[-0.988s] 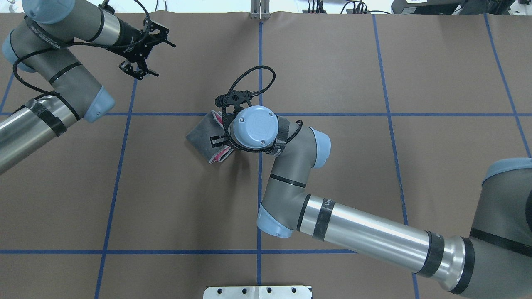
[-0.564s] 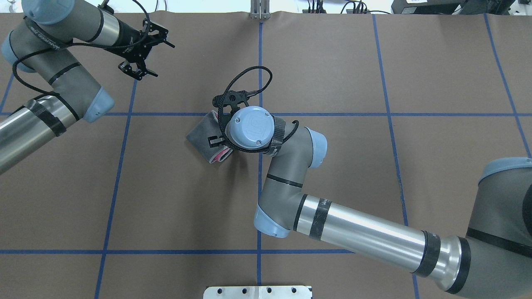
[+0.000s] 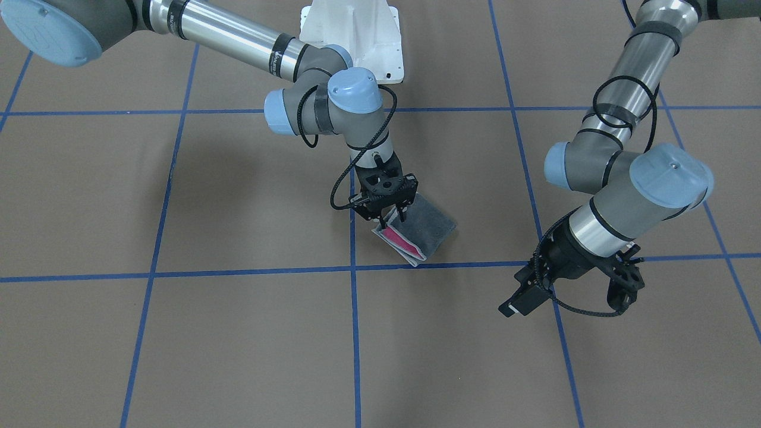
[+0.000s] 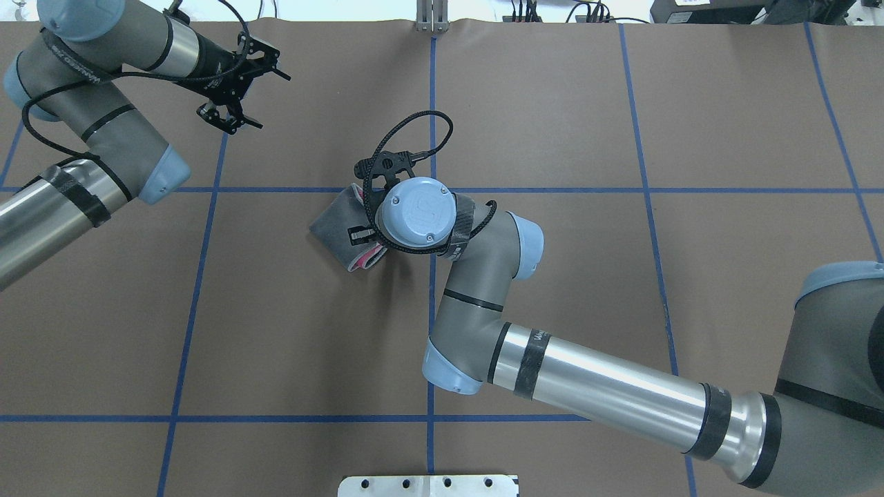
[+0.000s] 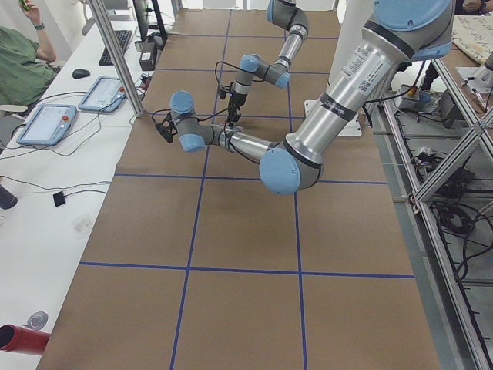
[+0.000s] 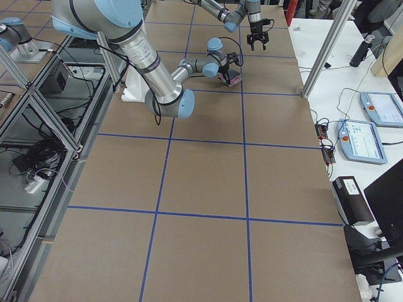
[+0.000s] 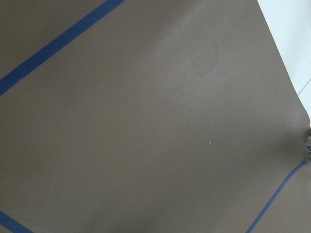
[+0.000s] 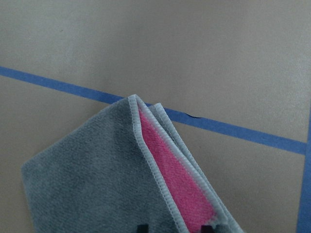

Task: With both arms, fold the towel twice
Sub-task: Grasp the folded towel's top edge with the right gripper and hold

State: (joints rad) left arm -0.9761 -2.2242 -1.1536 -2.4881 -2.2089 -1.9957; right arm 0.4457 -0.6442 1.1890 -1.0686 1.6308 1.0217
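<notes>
Grey terry outward, pink at its open edge, the folded towel (image 3: 429, 224) lies central on the table (image 3: 178, 196) by crossing blue tape (image 3: 475, 264). Right gripper (image 3: 394, 219) straddles that edge, jaws apart; overhead, its wrist (image 4: 418, 210) hides the contact. Left gripper (image 4: 269, 100), spread, hangs near the far edge.

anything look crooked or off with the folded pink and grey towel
Yes. The small terry towel, dark grey outside, lies askew to the blue tape grid, and its folded layers do not line up: at the open edge below the right gripper, a wedge of pink face shows between the light grey edgings.
</notes>
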